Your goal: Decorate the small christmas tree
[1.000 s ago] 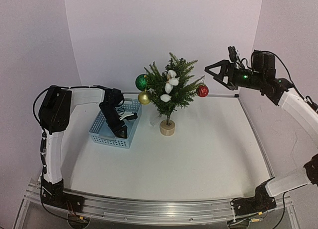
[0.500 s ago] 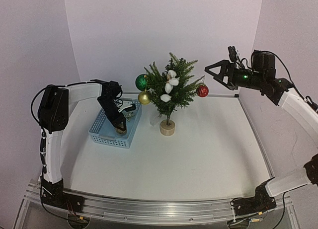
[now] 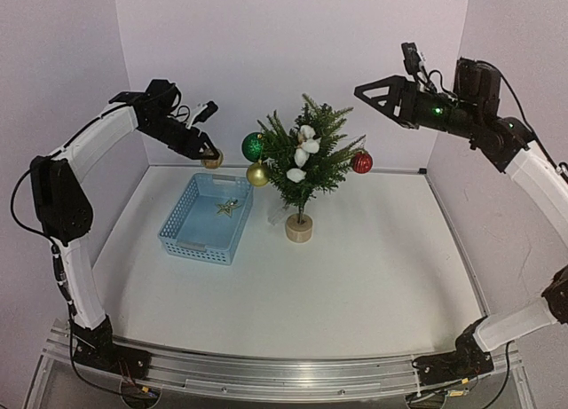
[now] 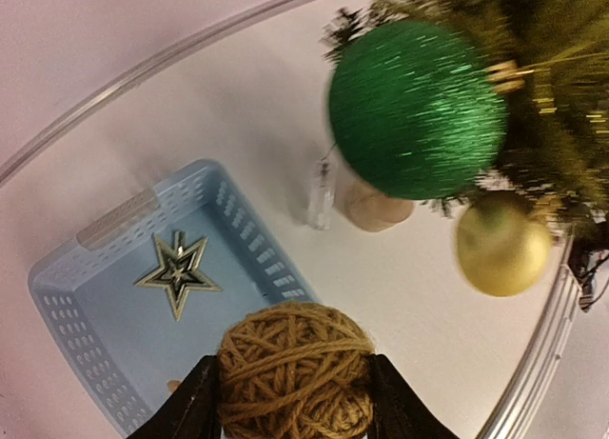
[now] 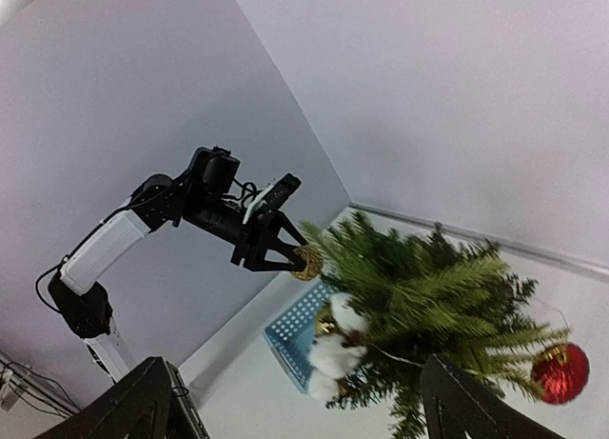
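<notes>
The small christmas tree (image 3: 303, 161) stands mid-table on a wooden disc base (image 3: 299, 230). It carries a green ball (image 3: 253, 146), a gold ball (image 3: 258, 174), a red ball (image 3: 361, 162) and white cotton bolls (image 3: 304, 152). My left gripper (image 3: 211, 158) is held high, just left of the green ball, shut on a brown twine ball (image 4: 297, 368). The green ball (image 4: 417, 106) and gold ball (image 4: 502, 247) show at the upper right of the left wrist view. My right gripper (image 3: 368, 94) hovers open above and right of the tree (image 5: 428, 287), holding nothing.
A blue perforated basket (image 3: 191, 240) sits left of the tree with a metal star (image 3: 228, 207) lying in it. The star (image 4: 177, 270) and the basket (image 4: 105, 225) lie below the left gripper. Walls close in the back and both sides.
My left gripper closed on the twine ball in the basket and lifted it up and back to beside the green ball. The right gripper rose a little.
</notes>
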Controlling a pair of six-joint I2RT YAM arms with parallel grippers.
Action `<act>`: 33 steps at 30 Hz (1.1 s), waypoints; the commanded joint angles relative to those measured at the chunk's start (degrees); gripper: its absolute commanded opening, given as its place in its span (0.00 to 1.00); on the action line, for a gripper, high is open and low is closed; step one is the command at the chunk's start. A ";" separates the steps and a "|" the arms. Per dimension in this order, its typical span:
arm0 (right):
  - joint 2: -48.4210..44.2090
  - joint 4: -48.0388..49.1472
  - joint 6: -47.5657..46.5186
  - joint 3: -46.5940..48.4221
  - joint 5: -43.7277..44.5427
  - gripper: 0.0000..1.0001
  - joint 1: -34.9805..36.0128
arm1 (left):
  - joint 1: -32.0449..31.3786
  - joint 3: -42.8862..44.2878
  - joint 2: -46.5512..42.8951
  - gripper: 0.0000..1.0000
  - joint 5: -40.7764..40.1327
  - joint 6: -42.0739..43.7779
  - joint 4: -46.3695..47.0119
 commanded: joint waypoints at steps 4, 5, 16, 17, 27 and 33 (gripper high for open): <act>10.05 -2.72 -16.47 14.72 5.13 0.91 15.60 | -0.78 -6.68 -18.74 0.47 17.74 -7.17 8.92; 11.11 -2.78 -18.96 15.83 6.63 0.91 17.68 | -0.79 -8.36 -20.79 0.48 19.45 -8.28 10.61; 23.81 7.78 -52.10 21.06 21.69 0.98 33.18 | -0.82 -22.45 -31.37 0.46 36.16 -27.29 24.08; 24.78 9.31 -52.75 21.47 21.83 0.98 33.23 | -0.88 -22.73 -31.61 0.46 36.92 -27.84 24.45; 33.85 11.66 -58.28 28.33 22.42 0.96 34.04 | -2.15 -27.30 -33.78 0.46 40.09 -34.87 30.27; 37.68 11.75 -58.15 32.58 22.31 0.71 34.09 | -2.70 -27.78 -33.66 0.46 40.08 -35.06 30.56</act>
